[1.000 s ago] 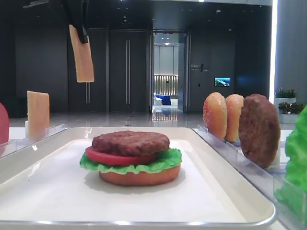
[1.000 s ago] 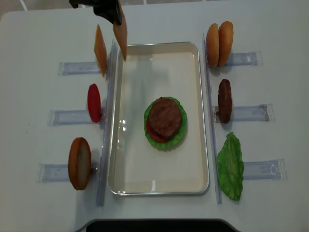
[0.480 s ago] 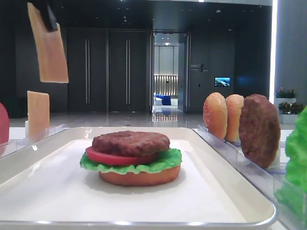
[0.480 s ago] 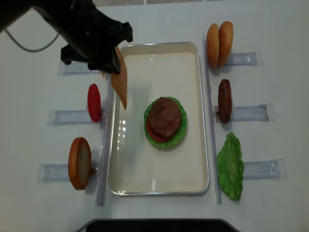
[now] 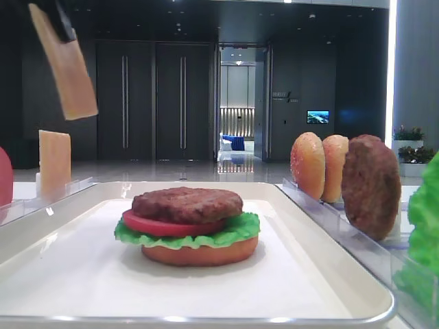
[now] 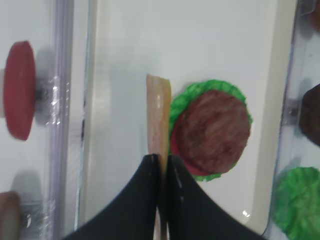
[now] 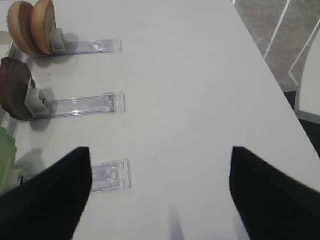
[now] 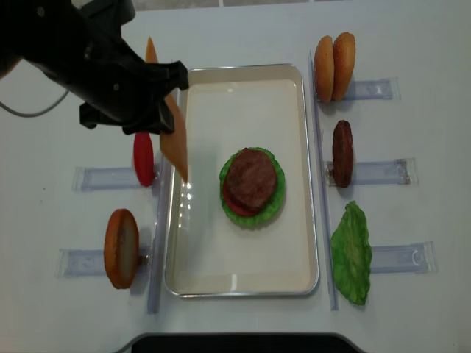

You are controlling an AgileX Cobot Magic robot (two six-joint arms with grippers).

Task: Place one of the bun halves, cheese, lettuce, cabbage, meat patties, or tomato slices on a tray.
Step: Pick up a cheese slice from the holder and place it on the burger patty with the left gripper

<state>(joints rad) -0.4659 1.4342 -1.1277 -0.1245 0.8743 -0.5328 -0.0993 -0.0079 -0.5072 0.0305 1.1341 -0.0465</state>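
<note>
Above the tray's (image 8: 243,70) left rim, jaws pinch cheese (image 8: 175,143), hanging edge-down, tilted.

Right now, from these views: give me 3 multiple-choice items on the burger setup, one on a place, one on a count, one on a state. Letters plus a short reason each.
1. Where does the stacked burger sit?
A. On the white tray
B. On the bare table left of the tray
C. In a clear rack on the right

2. How many bun halves stand in the far right rack?
A. One
B. Two
C. Four

3. What is the left claw doing?
A. Open, holding nothing
B. Shut on a tomato slice
C. Shut on the cheese slice

Answers:
1 A: the overhead view shows the stack inside the tray's rim.
2 B: two tan rounds stand side by side there.
3 C: the left wrist view shows the dark jaws pinching the thin tan slice, held edge-on above the tray.
</note>
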